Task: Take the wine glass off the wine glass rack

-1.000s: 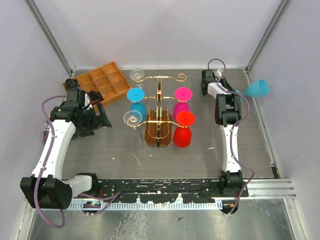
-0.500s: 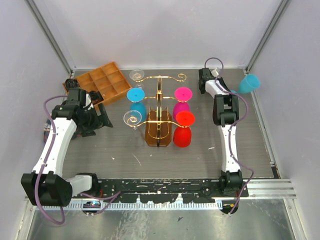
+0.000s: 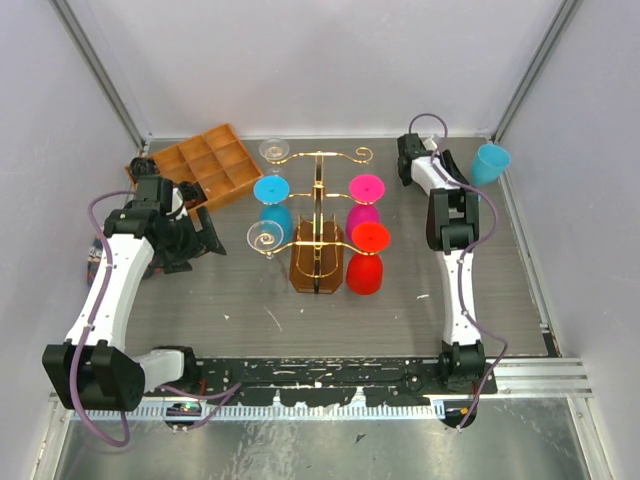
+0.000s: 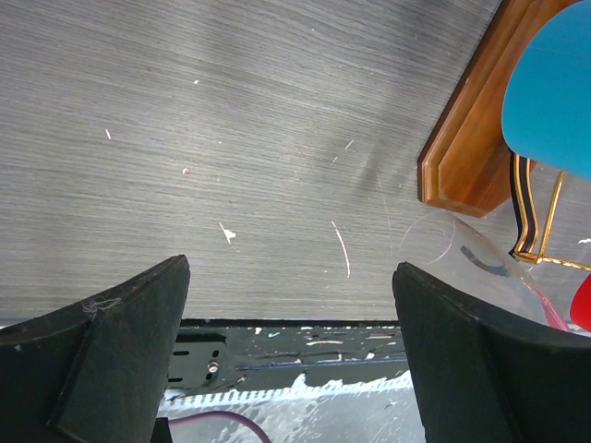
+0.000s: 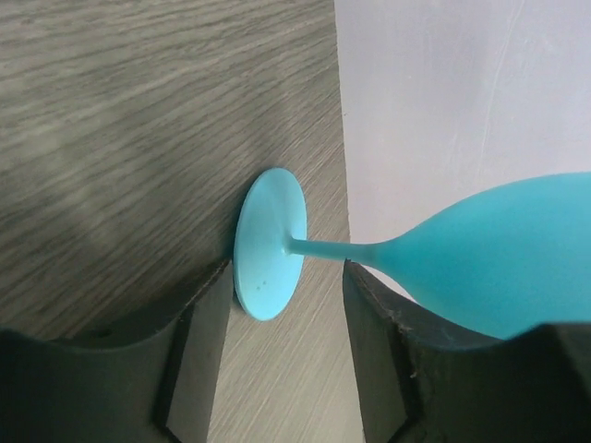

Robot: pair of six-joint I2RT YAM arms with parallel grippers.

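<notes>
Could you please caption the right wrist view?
Open right gripper flanking the foot of an opaque turquoise wine glass.

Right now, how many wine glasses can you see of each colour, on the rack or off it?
Blue glasses: 2
Clear glasses: 2
Pink glass: 1
Red glass: 1
Total: 6

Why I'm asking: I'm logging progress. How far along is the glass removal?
Done: one teal wine glass stands on the table, off the wine glass rack. In hand: the right gripper is open around its foot. Remaining: draw the gripper clear; other glasses hang on the rack.
</notes>
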